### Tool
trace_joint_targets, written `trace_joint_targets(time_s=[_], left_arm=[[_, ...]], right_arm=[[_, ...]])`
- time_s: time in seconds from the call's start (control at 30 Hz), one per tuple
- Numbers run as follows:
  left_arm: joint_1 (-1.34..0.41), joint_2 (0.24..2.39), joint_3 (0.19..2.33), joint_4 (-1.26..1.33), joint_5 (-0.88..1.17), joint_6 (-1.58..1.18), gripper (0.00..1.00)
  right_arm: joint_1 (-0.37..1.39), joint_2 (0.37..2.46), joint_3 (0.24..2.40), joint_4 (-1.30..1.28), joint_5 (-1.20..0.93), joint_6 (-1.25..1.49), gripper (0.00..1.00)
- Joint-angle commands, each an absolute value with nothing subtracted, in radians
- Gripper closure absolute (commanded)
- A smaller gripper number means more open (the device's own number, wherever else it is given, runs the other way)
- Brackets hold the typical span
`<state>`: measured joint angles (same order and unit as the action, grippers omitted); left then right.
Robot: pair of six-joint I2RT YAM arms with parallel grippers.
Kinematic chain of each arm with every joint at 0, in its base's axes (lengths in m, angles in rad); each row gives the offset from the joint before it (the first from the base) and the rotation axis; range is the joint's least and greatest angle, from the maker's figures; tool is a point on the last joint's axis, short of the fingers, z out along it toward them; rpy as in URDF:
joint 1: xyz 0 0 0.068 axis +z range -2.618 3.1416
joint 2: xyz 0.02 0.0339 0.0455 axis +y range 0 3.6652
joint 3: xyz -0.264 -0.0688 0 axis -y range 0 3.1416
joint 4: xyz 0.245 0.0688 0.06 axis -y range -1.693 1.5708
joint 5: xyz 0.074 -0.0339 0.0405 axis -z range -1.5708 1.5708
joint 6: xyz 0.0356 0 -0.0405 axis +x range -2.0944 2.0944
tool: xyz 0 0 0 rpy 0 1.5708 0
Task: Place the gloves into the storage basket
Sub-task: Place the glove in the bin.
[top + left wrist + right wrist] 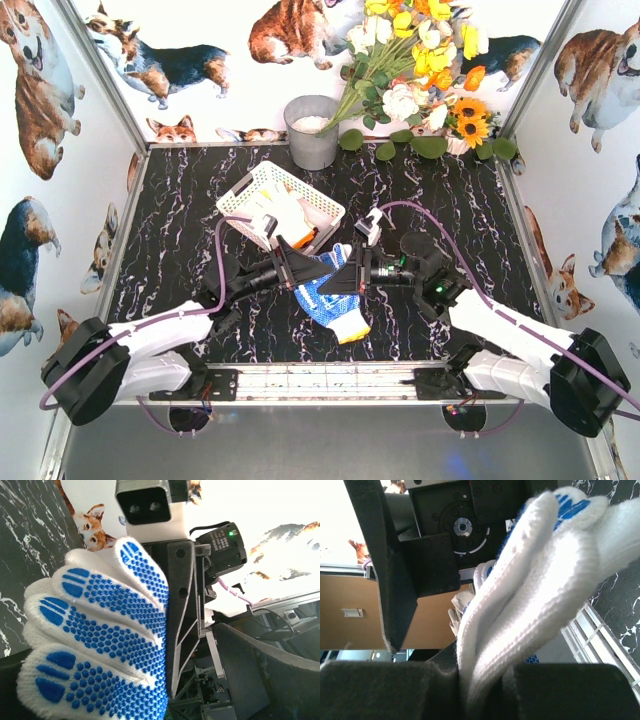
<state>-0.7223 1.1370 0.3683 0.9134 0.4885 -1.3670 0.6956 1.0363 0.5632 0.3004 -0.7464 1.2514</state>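
A white knit glove with blue dots and an orange cuff [328, 302] hangs above the middle of the table between both grippers. My right gripper [347, 282] is shut on its white fabric, which is pinched between the pads in the right wrist view [482, 680]. My left gripper [300, 268] is open, and the dotted palm [100, 635] lies between its spread jaws, close to one side. The white lattice storage basket [240, 200] stands behind, at the back left of centre. It holds white gloves [280, 215], one with orange trim.
A grey metal bucket [312, 130] stands at the back behind the basket. A bunch of flowers [420, 70] fills the back right corner. Walls with corgi prints close in the black marbled table [180, 260] on three sides.
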Motion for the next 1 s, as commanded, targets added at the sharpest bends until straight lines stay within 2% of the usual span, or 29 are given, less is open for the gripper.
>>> trace_joint_targets(time_s=[0.0, 0.13, 0.43, 0.53, 0.6, 0.77, 0.87, 0.97], left_arm=[[-0.712, 1.093, 0.379, 0.987, 0.447, -1.397, 0.0], [-0.713, 1.055, 0.376, 0.949, 0.419, -1.373, 0.01], [-0.713, 1.043, 0.372, 0.921, 0.396, -1.367, 0.25], [-0.709, 1.041, 0.378, 0.891, 0.387, -1.343, 0.4], [-0.7, 1.036, 0.382, 0.858, 0.374, -1.318, 0.55], [-0.668, 1.05, 0.399, 0.841, 0.359, -1.253, 0.85], [-0.636, 1.067, 0.413, 0.842, 0.352, -1.204, 0.98], [-0.598, 1.088, 0.437, 0.806, 0.35, -1.143, 1.0]], right_arm=[[0.706, 1.046, 0.612, 0.358, -0.782, 1.222, 1.0], [0.709, 1.048, 0.615, 0.358, -0.788, 1.216, 1.0], [0.715, 1.052, 0.63, 0.329, -0.787, 1.194, 1.0], [0.715, 1.057, 0.656, 0.237, -0.769, 1.145, 1.0], [0.715, 1.067, 0.676, 0.185, -0.759, 1.109, 1.0], [0.707, 1.111, 0.733, 0.117, -0.706, 1.039, 1.0], [0.674, 1.186, 0.784, 0.073, -0.708, 0.983, 1.0], [0.644, 1.256, 0.851, 0.036, -0.717, 0.912, 1.0]])
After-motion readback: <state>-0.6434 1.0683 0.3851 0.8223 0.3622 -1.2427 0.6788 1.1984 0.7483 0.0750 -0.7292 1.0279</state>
